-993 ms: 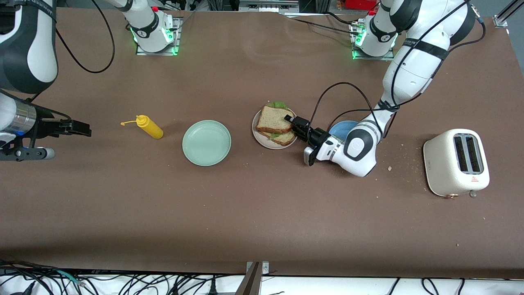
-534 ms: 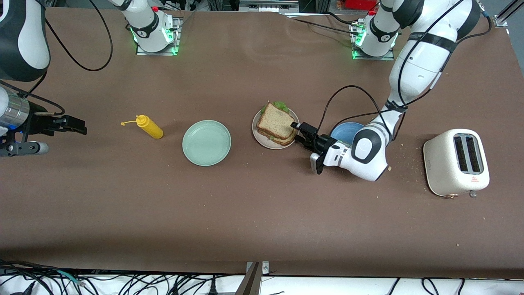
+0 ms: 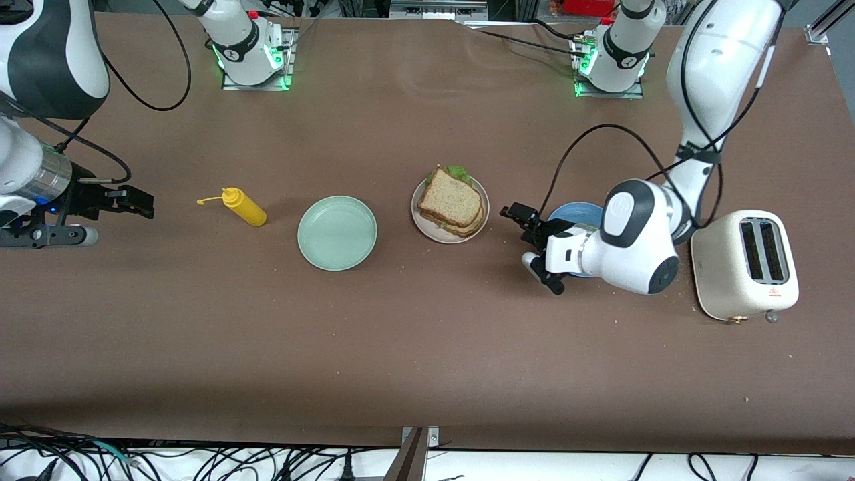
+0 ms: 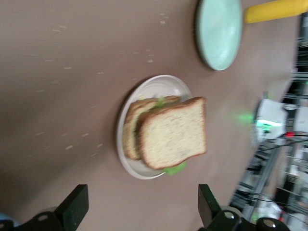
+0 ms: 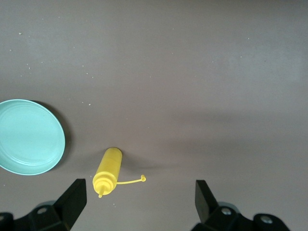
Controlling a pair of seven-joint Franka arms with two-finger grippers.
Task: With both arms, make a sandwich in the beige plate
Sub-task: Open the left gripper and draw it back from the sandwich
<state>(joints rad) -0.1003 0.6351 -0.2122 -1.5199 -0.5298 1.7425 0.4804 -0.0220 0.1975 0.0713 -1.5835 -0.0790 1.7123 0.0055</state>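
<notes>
Brown counter [image 3: 427, 347]: sandwich [image 3: 451, 202] on beige plate [image 3: 422, 222], mid-counter. Left gripper [image 3: 538, 248] beside plate, fingers open, empty. Right gripper [image 3: 137, 200] waiting at its end, fingers open, empty.

Brown table [image 3: 427, 347] with plates, mustard bottle [image 3: 244, 206], toaster [image 3: 744, 264]

Even overhead light casts soft shadows on the brown table [image 3: 427, 347]; the left wrist view is motion-blurred.
</notes>
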